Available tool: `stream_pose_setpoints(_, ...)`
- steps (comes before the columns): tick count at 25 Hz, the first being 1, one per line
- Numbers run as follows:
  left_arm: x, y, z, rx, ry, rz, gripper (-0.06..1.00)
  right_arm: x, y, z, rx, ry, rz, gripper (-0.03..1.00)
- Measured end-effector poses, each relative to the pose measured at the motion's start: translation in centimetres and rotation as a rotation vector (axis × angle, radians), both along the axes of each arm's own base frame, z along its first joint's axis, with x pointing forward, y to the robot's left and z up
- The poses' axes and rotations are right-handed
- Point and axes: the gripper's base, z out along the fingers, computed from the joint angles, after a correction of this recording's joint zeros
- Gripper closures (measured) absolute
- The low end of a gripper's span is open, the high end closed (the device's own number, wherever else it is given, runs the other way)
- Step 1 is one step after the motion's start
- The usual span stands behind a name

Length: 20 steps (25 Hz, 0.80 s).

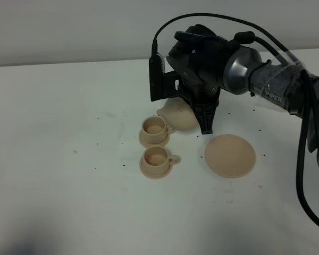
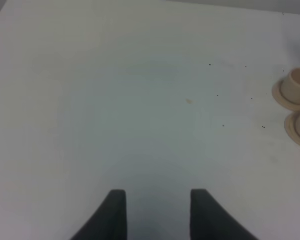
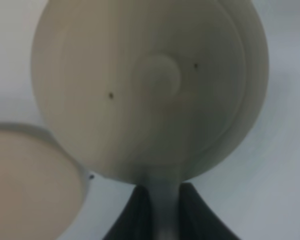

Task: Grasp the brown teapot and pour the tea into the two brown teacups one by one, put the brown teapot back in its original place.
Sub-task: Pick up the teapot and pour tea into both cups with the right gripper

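The brown teapot (image 1: 179,116) hangs tilted above the table, its spout pointing left just behind and above the far teacup (image 1: 153,127). My right gripper (image 1: 204,125) is shut on the teapot's loop handle. In the right wrist view the lidded teapot (image 3: 150,85) fills the picture, and its handle is pinched in the right gripper (image 3: 162,194). The near teacup (image 1: 157,157) stands on its saucer in front of the far one. The wide plate (image 1: 229,155) lies bare to the right, also seen as the plate (image 3: 27,182). My left gripper (image 2: 157,202) is open over bare table, with both teacups (image 2: 296,86) at the frame's edge.
The white table (image 1: 69,159) carries small dark specks around the cups. The right arm's black cables (image 1: 303,175) hang along the right side. The table's back edge meets a grey wall (image 1: 69,26).
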Motion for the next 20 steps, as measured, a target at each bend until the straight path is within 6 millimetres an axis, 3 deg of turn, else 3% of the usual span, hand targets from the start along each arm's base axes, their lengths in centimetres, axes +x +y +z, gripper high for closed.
stream_pose_setpoints(20, 0.0, 0.0, 0.0, 0.000, 0.000, 0.000, 0.62, -1.4, 1.8, -0.3, -0.121, -0.068, 0.109, 0.86)
